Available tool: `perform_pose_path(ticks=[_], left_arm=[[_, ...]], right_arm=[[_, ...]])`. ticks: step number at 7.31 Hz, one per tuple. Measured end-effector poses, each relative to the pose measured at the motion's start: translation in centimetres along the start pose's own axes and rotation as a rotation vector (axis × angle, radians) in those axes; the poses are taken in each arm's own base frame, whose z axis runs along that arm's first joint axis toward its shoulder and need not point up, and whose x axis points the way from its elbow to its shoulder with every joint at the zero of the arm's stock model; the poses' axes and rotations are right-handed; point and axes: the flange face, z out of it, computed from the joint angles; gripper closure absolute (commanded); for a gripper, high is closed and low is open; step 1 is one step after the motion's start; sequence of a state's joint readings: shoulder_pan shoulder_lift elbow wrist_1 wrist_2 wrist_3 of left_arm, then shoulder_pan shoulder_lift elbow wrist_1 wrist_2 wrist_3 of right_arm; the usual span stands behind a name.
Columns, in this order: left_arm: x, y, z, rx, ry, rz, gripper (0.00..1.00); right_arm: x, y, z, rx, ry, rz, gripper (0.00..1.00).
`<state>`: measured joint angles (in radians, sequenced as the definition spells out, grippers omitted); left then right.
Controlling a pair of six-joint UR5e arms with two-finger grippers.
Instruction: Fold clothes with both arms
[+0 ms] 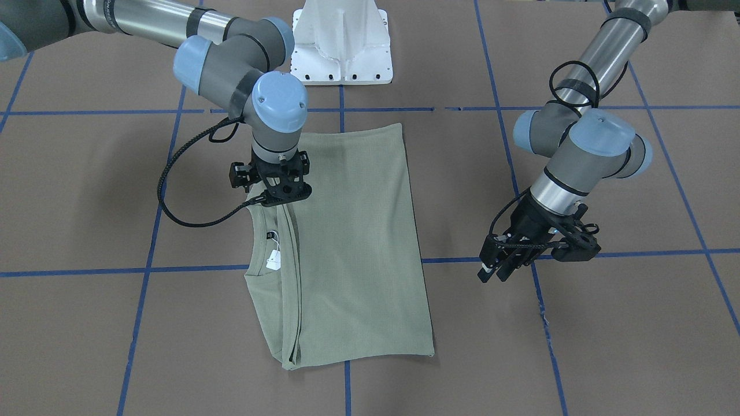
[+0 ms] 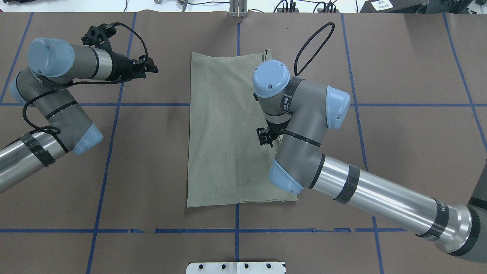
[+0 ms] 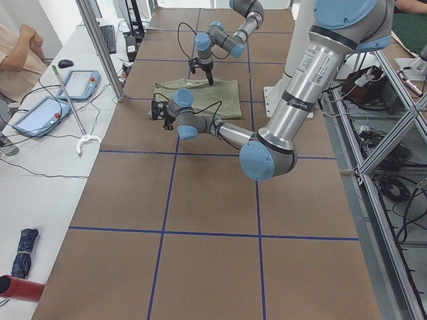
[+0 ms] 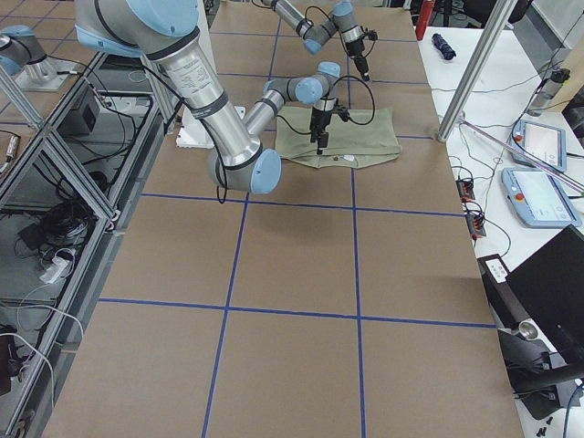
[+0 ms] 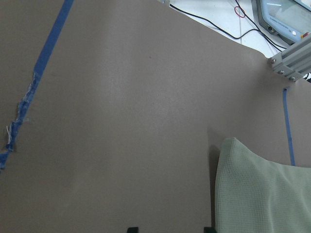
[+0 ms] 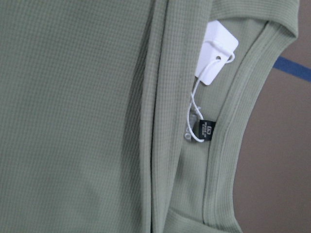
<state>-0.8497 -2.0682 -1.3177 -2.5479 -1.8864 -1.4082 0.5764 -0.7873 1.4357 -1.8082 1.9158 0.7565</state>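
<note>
1. While the sage-green shirt (image 1: 358, 242) lies folded into a long, flat rectangle at the middle of the brown table (image 1: 87, 202), both robot arms stand around it: one above it, one off to the side.
2. The shirt straddles the blue tape lines (image 1: 191, 268) that grid the tabletop. Its crew neck faces the robot's right, and its plain folded edge faces the robot's left.
3. A white hang tag (image 1: 273, 263) rests inside the collar. The right wrist camera shows it strung next to a small black label (image 6: 206, 130).
4. The right gripper (image 1: 281, 193) points straight down over the layered fold just beside the collar, at the end nearer the white pedestal (image 1: 342, 43). Its jaws stand wide open, but from here I cannot tell whether it touches the cloth.
5. The left gripper (image 1: 491, 276) hangs over bare table, well apart from the shirt's plain edge. In its wrist camera the two black fingertips (image 5: 132, 229) stand spread with nothing between them.
6. A person (image 3: 17, 57) sits at the white bench alongside the table.
</note>
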Motion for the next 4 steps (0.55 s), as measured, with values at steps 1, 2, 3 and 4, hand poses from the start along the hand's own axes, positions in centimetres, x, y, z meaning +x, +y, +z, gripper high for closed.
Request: perform_pose_path(ticks=[1,2,3,4], left_arm=[[0.0,0.0,0.0,0.000,0.000,0.000,0.46],[-0.1,0.0,0.0,0.000,-0.001,0.000,0.46],[-0.3,-0.1,-0.1,0.002,-0.004,0.000,0.46],[-0.5,-0.3,-0.2,0.004,-0.006,0.000,0.46]], right_arm=[[0.4,-0.8,0.8,0.003,0.002,0.003,0.00],[1.4,-1.6,1.1,0.005,0.008,0.010,0.00],[3.1,-2.6,1.4,0.004,0.021,0.018,0.00],[6.2,-3.5,1.9,0.001,0.040,0.016,0.00]])
